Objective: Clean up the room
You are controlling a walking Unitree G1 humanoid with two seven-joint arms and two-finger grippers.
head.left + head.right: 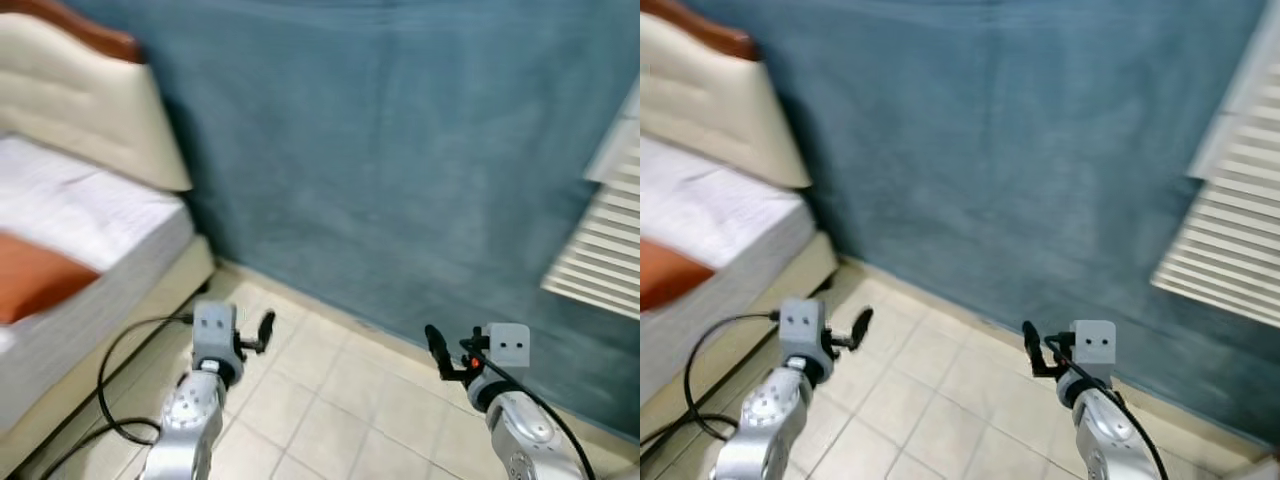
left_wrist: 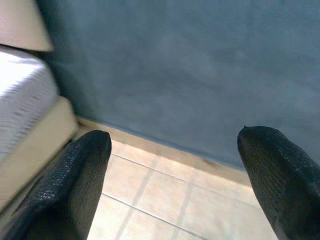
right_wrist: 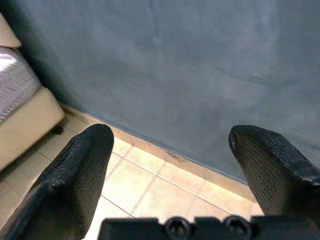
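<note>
Search step judged: both tools, left [image 1: 262, 330] and right [image 1: 440, 358], empty, fingers apart, over tiled floor [image 1: 320, 410] near bed [image 1: 90, 250]; next, locating clutter.

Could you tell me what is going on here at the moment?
The robot faces a blue-grey wall in a bedroom, with both arms raised over the tiled floor. The left gripper and right gripper are both open and hold nothing. A bed with an orange pillow stands to its left, and a black cable loops from its left arm.
</note>
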